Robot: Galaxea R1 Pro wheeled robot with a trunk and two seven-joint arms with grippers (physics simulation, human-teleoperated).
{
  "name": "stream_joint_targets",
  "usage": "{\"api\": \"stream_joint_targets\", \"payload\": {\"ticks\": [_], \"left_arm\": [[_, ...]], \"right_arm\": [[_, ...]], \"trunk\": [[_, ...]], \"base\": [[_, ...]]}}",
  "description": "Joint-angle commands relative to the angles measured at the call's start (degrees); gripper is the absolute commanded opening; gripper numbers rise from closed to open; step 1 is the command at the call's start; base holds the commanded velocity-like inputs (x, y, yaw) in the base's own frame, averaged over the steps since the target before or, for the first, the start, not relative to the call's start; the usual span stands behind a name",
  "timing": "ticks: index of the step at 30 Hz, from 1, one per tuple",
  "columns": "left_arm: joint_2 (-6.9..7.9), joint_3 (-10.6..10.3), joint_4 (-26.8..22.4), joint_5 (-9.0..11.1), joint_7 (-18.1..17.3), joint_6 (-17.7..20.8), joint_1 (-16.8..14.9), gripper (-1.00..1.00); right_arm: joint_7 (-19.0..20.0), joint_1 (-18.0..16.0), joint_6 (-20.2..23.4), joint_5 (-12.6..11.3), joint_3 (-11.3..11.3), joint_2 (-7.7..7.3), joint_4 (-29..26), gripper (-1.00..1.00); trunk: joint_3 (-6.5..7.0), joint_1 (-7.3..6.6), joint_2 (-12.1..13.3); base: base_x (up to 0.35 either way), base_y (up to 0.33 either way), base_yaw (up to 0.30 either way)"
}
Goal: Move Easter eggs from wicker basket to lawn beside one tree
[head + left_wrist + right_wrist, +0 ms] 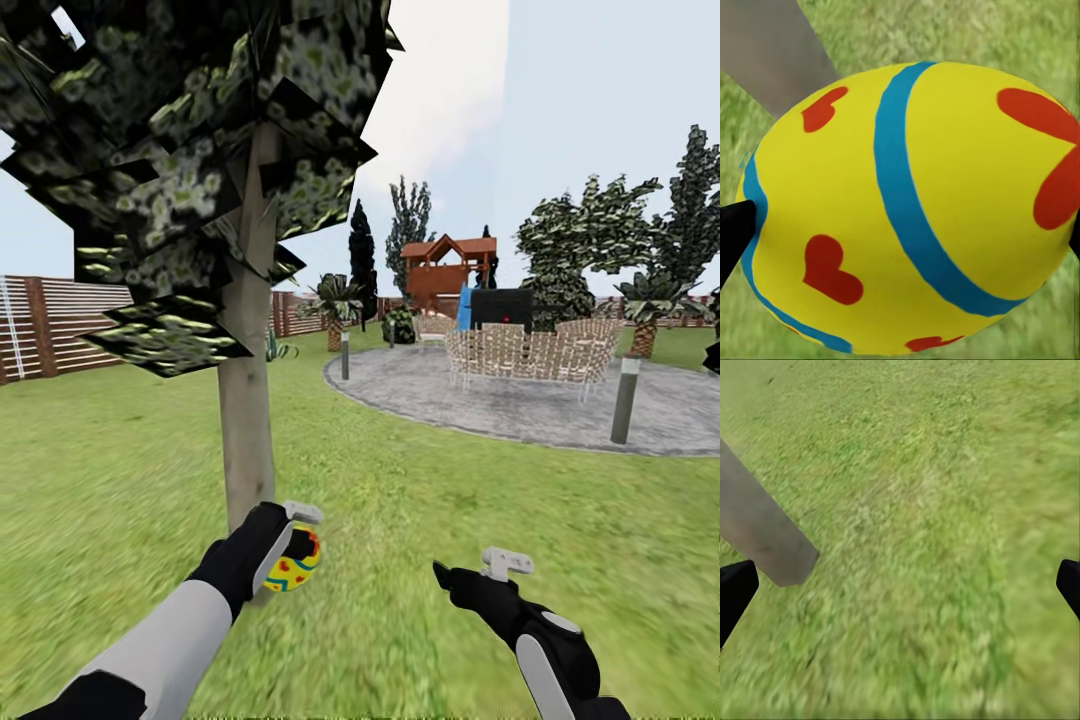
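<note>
Filling the left wrist view at close range, an Easter egg (911, 206), yellow with a blue band and red hearts, pinched between the fingertips of the left gripper (292, 545) and hanging above the lawn (400, 560) just beside the foot of the tree (246, 440). Hovering further right with fingers spread wide and nothing between them, the right gripper (470, 578), only grass beneath. Risking, if let go from this height, a bounce or roll across the turf away from the trunk; judging a lower release safer.
</note>
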Motion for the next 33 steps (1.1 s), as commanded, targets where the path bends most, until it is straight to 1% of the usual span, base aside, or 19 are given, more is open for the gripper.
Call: {"api": "stream_joint_targets", "payload": {"ticks": [1, 4, 7, 12, 14, 16, 26, 33], "left_arm": [[0.08, -0.27, -0.04, 0.99, 0.44, -0.11, -0.04, -1.0], [0.15, -0.3, 0.0, 1.57, 0.38, -1.41, -0.04, -1.0], [0.1, -0.31, 0.06, 1.69, 0.26, -1.85, -0.04, -1.0], [0.03, -0.32, 0.26, 1.53, 0.22, -1.76, -0.04, -1.0], [-0.03, -0.32, 1.58, 1.51, 0.22, -1.75, -0.12, -1.0], [-0.05, -0.27, 1.88, 1.51, 0.22, -1.78, -0.19, -1.0], [-0.01, -0.3, 2.01, 1.6, 0.18, -2.02, -0.22, -1.0], [0.04, -0.32, 2.02, 1.5, 0.21, -5.66, -0.22, -1.0]], "right_arm": [[-0.58, -0.04, 0.13, -0.59, 0.12, -0.05, -0.07, 1.0], [-0.61, -0.04, 0.13, -0.55, 0.12, -0.05, -0.07, 1.0], [-0.65, -0.04, 0.24, -0.53, 0.13, -0.05, -0.07, 1.0], [-0.61, -0.04, 0.08, -0.59, 0.07, -0.05, -0.14, 1.0], [-0.59, -0.04, 0.14, -0.61, 0.06, -0.05, -0.11, 1.0], [-0.58, -0.04, 0.11, -0.67, 0.05, -0.05, -0.14, 1.0], [-0.59, -0.04, 0.05, -0.67, 0.06, -0.05, -0.21, 1.0], [-0.57, -0.04, 0.05, -0.7, 0.05, -0.05, -0.39, 1.0]], "trunk": [[-0.3, 0.01, -0.06], [-0.96, 0.09, -0.1], [-1.63, 0.16, -0.14], [-2.74, 0.29, -0.2], [-3.18, 0.35, -0.23], [-3.62, 0.4, -0.26], [-5.84, 0.65, -0.39], [-7.39, 0.84, -0.48]], "base": [[0.0, 0.0, 0.01], [0.0, 0.0, 0.005], [0.0, 0.0, 0.001], [0.0, 0.0, 0.0], [0.0, 0.0, 0.0], [0.0, 0.0, 0.0], [0.0, 0.0, 0.0], [0.0, 0.0, 0.0]]}}
